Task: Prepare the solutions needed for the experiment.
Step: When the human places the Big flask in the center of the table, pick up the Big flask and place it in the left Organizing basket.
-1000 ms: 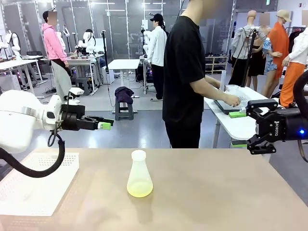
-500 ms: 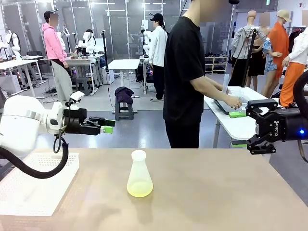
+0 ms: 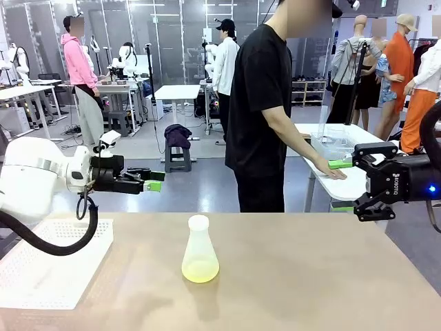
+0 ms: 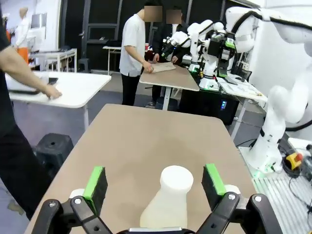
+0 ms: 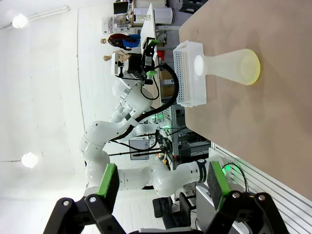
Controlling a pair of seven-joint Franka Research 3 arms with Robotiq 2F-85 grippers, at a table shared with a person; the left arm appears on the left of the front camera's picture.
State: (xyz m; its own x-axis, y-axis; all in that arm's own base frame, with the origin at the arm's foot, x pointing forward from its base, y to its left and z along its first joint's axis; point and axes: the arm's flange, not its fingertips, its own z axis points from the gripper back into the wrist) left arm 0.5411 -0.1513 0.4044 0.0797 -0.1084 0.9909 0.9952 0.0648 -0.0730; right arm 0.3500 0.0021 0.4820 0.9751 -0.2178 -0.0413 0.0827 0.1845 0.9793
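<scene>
1. Flask [image 3: 200, 253] with pale solution [image 3: 200, 272] stood upright mid-table, ahead of the left gripper [image 4: 154, 183], framed between its wide-spread pads.
2. Right gripper [image 5: 161, 179], also spread wide and empty, hung farther off.

One marking is partly legible: white lettering, apparently the maker's name "ROBOTIQ", printed vertically on the black body of the right gripper [image 3: 366, 211] in the front view; the characters are small and only partly resolved. The conical flask [image 3: 200, 251], standing on the table [image 3: 310, 283] to the left of that gripper, carries no readable graduation marks or label. In the left wrist view and the right wrist view no text, number or sign can be made out; equipment in the background of both is too small and blurred to read
</scene>
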